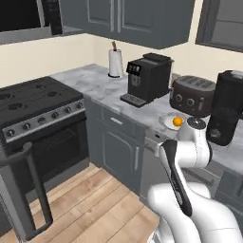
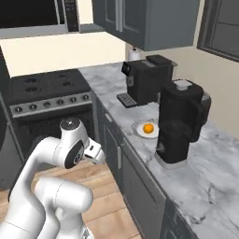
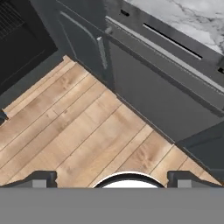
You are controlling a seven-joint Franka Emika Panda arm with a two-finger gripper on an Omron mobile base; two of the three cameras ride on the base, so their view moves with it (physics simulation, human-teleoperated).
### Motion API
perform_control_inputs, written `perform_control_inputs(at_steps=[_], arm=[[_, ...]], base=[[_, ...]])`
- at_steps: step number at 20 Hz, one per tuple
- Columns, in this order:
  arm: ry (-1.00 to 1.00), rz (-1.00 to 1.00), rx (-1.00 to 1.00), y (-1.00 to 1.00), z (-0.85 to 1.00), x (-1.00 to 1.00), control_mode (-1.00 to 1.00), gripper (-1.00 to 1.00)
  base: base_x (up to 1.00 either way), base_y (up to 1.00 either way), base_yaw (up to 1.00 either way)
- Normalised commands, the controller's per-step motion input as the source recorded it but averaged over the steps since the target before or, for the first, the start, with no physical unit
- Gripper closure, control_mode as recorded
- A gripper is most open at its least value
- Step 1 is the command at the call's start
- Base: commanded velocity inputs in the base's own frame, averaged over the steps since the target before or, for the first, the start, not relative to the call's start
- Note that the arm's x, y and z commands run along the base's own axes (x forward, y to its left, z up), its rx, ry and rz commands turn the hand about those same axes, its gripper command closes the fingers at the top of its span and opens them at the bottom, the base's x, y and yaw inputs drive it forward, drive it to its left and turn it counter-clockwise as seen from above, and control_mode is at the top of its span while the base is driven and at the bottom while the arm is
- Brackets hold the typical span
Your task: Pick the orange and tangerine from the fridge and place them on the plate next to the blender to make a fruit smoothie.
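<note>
Gripper [image 3: 112, 178] hung wide open and empty, aimed down at the wood floor [image 3: 74, 127]. One fruit, probably the orange [image 2: 148, 129], sat on the plate [image 2: 138, 132] beside the blender [image 2: 179, 123], up on the counter [image 2: 205, 168] above the hand.

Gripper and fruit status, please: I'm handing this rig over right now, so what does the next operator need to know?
Gripper: open and empty, pointing down at the wood floor in front of the lower cabinets.
One orange fruit sits on the plate on the counter, beside the blender.
Done: one fruit delivered.
Left: fetch the second fruit from the fridge and set it on the same plate.
</note>
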Motion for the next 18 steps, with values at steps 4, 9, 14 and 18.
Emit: perform_control_inputs(at_steps=[4,9,14,18], arm=[[0.0,0.0,0.0,0.0,0.0,0.0,1.0,-1.0],[0.0,0.0,0.0,0.0,0.0,0.0,1.0,-1.0],[0.0,0.0,0.0,0.0,0.0,0.0,1.0,-1.0],[0.0,0.0,0.0,0.0,0.0,0.0,1.0,-1.0]], base=[[-0.64,-0.05,0.73],[-0.61,0.0,0.73],[-0.5,0.22,0.72],[-0.42,0.53,0.67]])
